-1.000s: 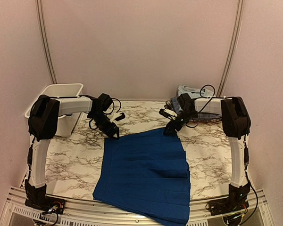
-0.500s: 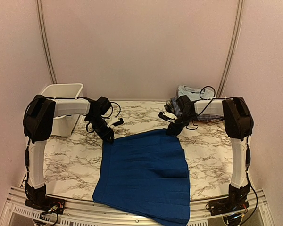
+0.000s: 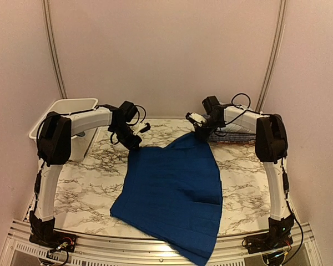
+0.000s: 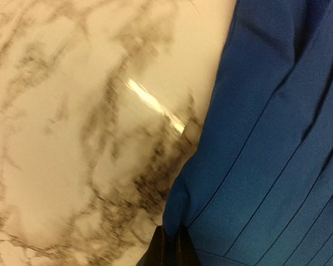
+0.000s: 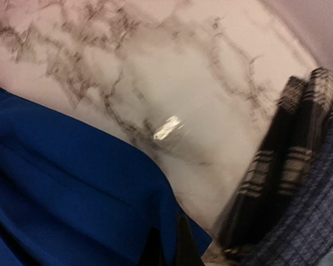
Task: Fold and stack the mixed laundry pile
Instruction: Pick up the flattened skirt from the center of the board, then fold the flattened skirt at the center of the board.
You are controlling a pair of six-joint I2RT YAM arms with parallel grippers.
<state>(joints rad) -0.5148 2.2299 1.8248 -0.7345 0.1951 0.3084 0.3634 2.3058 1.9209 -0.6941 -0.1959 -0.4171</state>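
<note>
The blue garment (image 3: 172, 188) lies spread over the middle of the marble-patterned table (image 3: 83, 183), with its long axis running from the far side to the near edge and leaning a little to the right as it comes forward. It is narrower at the far end and fans out wider toward the near end, where the lower right corner hangs over the table's front rail. Fine pleat lines run crossways over the cloth, from its left edge to its right edge. The left gripper (image 3: 134, 143) has its fingers pressed together on the far left corner of the garment, and its wrist view shows the dark fingertips pinching the cloth's edge just above the marble. The right gripper (image 3: 200, 131) is likewise clamped on the far right corner, which sits farther back than the left one, so the top edge slants. Just beside that corner, in the right wrist view, lies a black-and-white plaid cloth (image 5: 291, 160) with a navy checked shirt (image 5: 313, 221) touching it on the right; both sit at the far right of the table, apart from the blue garment. A white bin (image 3: 72, 106) stands at the far left corner, behind the left arm.
</note>
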